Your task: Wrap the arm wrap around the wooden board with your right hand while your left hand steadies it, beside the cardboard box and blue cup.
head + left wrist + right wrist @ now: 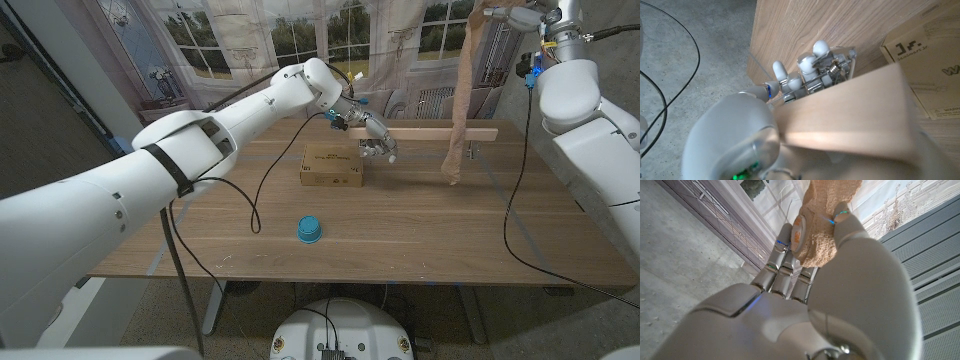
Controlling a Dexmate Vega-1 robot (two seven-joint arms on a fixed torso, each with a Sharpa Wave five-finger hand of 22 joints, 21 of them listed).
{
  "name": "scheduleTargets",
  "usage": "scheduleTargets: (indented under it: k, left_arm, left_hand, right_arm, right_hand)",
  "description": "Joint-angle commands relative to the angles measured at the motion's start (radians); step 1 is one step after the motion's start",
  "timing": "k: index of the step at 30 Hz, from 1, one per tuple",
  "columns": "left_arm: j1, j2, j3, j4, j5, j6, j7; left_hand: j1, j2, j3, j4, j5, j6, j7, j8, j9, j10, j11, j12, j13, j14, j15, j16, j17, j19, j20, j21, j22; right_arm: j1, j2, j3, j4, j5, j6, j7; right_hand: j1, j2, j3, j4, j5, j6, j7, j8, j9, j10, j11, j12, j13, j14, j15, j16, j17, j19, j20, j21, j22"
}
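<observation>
My left hand (376, 140) grips one end of the long wooden board (440, 134) and holds it level well above the table, behind the cardboard box (332, 166). In the left wrist view the fingers (805, 75) curl around the board (850, 115), with the box (932, 65) beside it. The tan arm wrap (463, 90) hangs as a long strip across the board's far part, its lower end close to the table. My right hand (522, 17), raised high at the back right, holds the wrap's upper end. The right hand (840, 290) pinches the bunched wrap (817, 230). The blue cup (309, 230) stands near the front.
The wooden table (420, 240) has bare surface to the right of the cup and box. A black cable (250, 200) loops over the table's left part, and another cable (515, 200) hangs from my right arm. A curtain printed with windows stands behind.
</observation>
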Motion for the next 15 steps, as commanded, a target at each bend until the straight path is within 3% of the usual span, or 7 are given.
scheduleTargets:
  k: [1, 15]
  left_arm:
    - [0.005, 0.003, -0.007, -0.011, -0.032, -0.024, -0.048]
    - [0.036, 0.053, -0.037, -0.1, -0.077, 0.004, -0.054]
  left_hand:
    - [0.008, 0.0, 0.0, 0.001, 0.001, 0.009, -0.002, -0.005, 0.001, 0.009, -0.006, 0.07, 0.003, 0.072, -0.07, 0.004, 0.003, -0.002, -0.084, 0.007, 0.003]
    - [0.009, 0.0, -0.001, 0.001, 0.0, 0.01, -0.002, -0.005, 0.002, 0.008, -0.005, 0.069, 0.003, 0.072, -0.07, 0.005, 0.004, -0.003, -0.083, 0.007, 0.004]
  right_arm:
    - [-0.037, 0.005, 0.077, 0.055, 0.176, -0.014, -0.016]
    - [-0.112, -0.012, 0.121, 0.134, 0.285, -0.015, -0.047]
  right_hand:
    - [0.182, 0.189, 0.049, 0.04, 0.005, 0.256, 0.096, -0.006, 0.002, 0.265, 0.063, -0.005, -0.001, 0.411, -0.244, -0.003, 0.003, -0.001, -0.006, 0.008, 0.003]
    - [0.183, 0.188, 0.057, 0.041, 0.008, 0.256, 0.101, -0.015, 0.0, 0.264, 0.068, -0.011, 0.005, 0.415, -0.244, -0.01, 0.007, -0.006, -0.005, 0.015, 0.004]
